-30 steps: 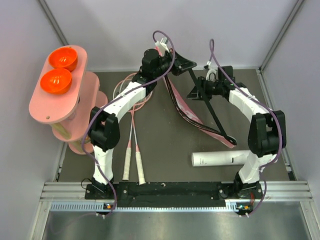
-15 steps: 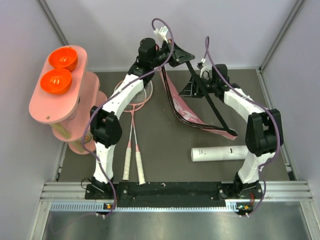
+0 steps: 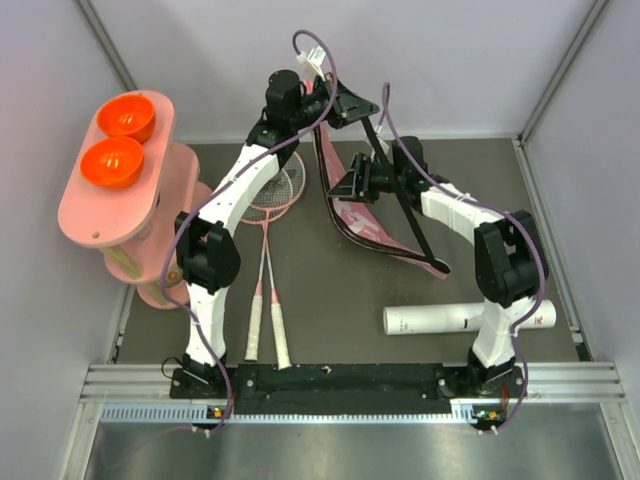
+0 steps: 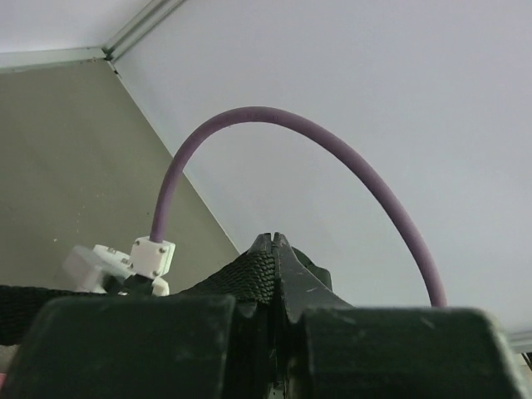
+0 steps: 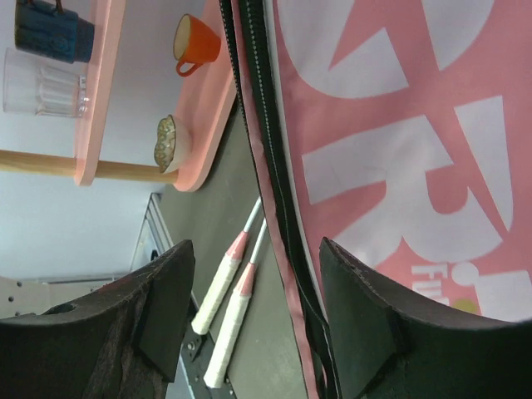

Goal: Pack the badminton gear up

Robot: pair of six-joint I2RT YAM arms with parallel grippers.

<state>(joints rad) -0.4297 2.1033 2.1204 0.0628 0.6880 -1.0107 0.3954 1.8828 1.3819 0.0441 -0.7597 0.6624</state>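
Observation:
My left gripper [image 3: 352,106] is raised at the back of the table and shut on the black strap [image 4: 241,278] of the pink "SPORT" bag [image 3: 362,222], which hangs tilted beneath it. My right gripper [image 3: 342,186] is open beside the bag's upper edge; in the right wrist view the bag [image 5: 399,133] and its black zipper edge [image 5: 274,191] run between the spread fingers. Two pink-framed rackets [image 3: 268,262] lie side by side on the left, white handles [image 5: 224,312] towards the front. The white cardboard tube [image 3: 440,319] lies at the front right. No shuttlecocks show.
A pink oval stand [image 3: 125,190] with two orange bowls [image 3: 118,140] stands at the left; its lower shelves hold an orange cup [image 5: 195,41], a blue mug and a glass. White walls close the back and both sides. The strap [image 3: 405,205] hangs diagonally across the bag.
Both grippers moved left with the bag. The left gripper lifted the strap further back and left; the right gripper swung from the bag's right side to its upper left edge.

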